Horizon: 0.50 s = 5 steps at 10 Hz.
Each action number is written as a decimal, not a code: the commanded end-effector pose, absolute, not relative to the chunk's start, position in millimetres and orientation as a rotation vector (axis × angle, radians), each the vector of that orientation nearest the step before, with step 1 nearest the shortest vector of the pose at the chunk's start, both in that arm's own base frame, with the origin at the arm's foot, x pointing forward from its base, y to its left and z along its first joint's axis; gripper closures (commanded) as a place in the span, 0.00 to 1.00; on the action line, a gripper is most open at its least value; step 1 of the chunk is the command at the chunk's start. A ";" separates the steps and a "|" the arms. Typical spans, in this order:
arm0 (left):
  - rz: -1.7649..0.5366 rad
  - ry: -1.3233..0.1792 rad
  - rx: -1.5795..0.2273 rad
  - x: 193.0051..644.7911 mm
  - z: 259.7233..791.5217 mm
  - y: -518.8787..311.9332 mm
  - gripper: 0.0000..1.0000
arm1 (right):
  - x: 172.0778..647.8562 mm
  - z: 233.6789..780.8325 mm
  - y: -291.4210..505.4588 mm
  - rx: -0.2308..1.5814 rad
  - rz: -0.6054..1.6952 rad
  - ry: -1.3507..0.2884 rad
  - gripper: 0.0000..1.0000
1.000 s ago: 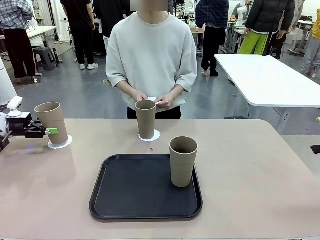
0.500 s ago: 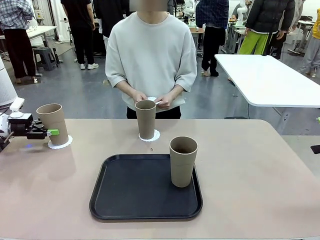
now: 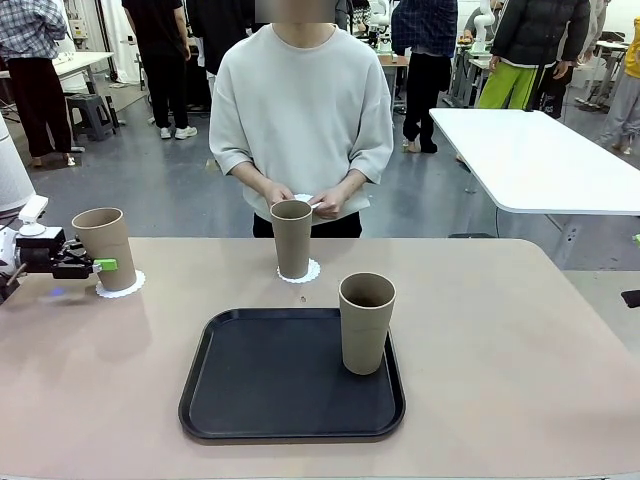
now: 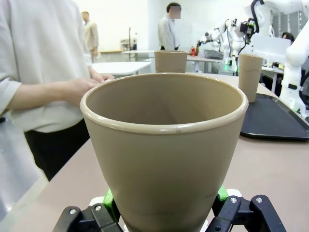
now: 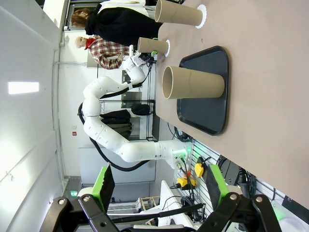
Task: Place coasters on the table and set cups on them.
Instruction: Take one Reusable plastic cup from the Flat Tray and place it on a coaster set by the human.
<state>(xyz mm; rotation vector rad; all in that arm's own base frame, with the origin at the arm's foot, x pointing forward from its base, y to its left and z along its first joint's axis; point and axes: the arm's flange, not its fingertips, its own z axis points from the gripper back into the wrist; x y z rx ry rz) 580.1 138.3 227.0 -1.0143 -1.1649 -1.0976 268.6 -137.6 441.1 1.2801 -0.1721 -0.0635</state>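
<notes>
Beige table [image 3: 500,330] bears three tapered tan cups [image 3: 366,322], two on lacy coasters [image 3: 312,273]

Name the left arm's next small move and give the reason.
Probably open the left pincer and back away: its cup already stands on a coaster, so the grip seems to have no more work to do.

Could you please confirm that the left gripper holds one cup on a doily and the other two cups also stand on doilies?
Not quite: the front view shows only one of those two, the middle cup, on a doily; the third cup stands on the black tray. The left gripper does hold a tan cup on the left doily.
</notes>
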 end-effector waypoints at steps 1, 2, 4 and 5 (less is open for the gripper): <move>-1.102 -1.147 -1.029 577.1 234.8 141.1 0.15 | 269.1 441.0 -137.7 1.288 -0.065 -0.175 0.00; -1.102 -1.134 -1.036 577.2 234.7 140.9 0.15 | 269.1 441.0 -137.7 1.288 -0.065 -0.175 0.00; -1.102 -1.120 -1.044 576.7 232.1 139.8 0.15 | 269.1 441.0 -137.7 1.288 -0.065 -0.175 0.00; -1.100 -1.118 -1.047 577.1 231.5 139.8 0.15 | 269.1 441.0 -137.7 1.288 -0.065 -0.175 0.00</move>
